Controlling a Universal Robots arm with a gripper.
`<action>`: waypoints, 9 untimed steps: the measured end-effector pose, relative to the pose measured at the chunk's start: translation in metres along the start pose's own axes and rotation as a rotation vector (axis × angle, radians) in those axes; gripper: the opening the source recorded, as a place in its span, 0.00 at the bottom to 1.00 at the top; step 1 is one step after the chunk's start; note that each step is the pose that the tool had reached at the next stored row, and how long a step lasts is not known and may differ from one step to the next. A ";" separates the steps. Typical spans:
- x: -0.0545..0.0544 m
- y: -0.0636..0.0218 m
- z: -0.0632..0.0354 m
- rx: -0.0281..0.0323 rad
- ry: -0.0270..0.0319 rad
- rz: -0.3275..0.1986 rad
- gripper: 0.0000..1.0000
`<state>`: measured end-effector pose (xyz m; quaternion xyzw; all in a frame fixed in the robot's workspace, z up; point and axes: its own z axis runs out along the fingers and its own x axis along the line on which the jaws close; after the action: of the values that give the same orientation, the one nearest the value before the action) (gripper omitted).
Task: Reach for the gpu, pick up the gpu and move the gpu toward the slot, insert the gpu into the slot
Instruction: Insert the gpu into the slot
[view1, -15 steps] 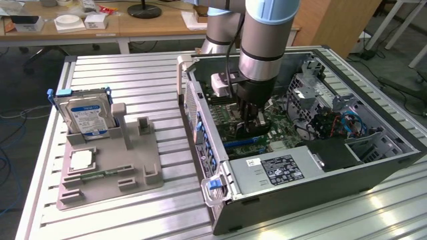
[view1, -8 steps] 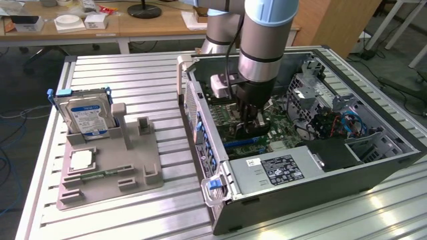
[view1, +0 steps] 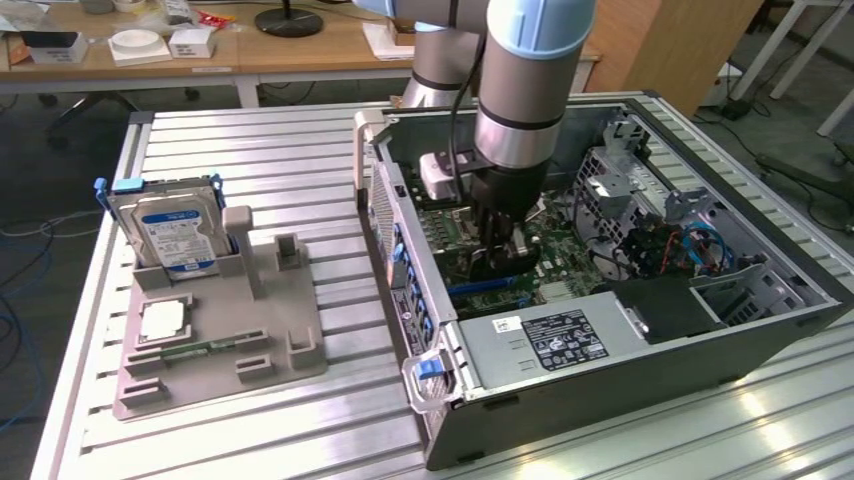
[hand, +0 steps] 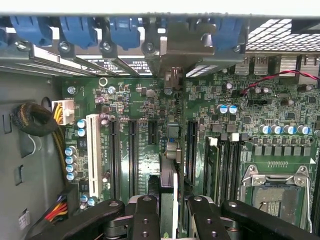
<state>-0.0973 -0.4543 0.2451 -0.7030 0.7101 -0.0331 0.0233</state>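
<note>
Floor: at the exterior view's left I see grey floor with loose cables (view1: 30, 225) beside the tabletop.
Desk: a wooden desk (view1: 267, 55) stands behind, with small white boxes (view1: 140, 45) and a black round base (view1: 288, 20) on it.
Tabletop: ribbed aluminium slats (view1: 254, 160), bare near the back.
Tray: a grey fixture (view1: 220, 340) lies on the tabletop at the left; a blue-labelled drive (view1: 167, 235) stands upright in it, with a square chip (view1: 163, 320) and a green stick (view1: 200, 350) lying flat in front.
Case: an open computer case (view1: 601, 330) lies right of the tray, its motherboard (hand: 150, 145) facing up.
Arm: it comes down from above into the case (view1: 534, 80).
Tool: low over the board (hand: 167, 210), its fingers (hand: 145, 217) pinching the gpu.
Gpu: I see it edge-on between the fingers (hand: 168, 192), upright, its bracket end toward the case's rear wall, in line with a board slot (hand: 172, 135); whether it is seated I cannot tell.
Right side: more floor and a white leg frame (view1: 801, 50) beyond the tabletop.
</note>
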 end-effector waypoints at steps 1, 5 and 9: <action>0.000 0.0001 0.0003 0.0000 0.0001 0.000 0.27; 0.000 0.0004 0.0012 0.0000 0.0001 0.000 0.27; 0.000 0.0004 0.0013 0.0000 0.0001 0.000 0.27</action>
<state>-0.0976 -0.4541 0.2438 -0.7029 0.7101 -0.0331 0.0232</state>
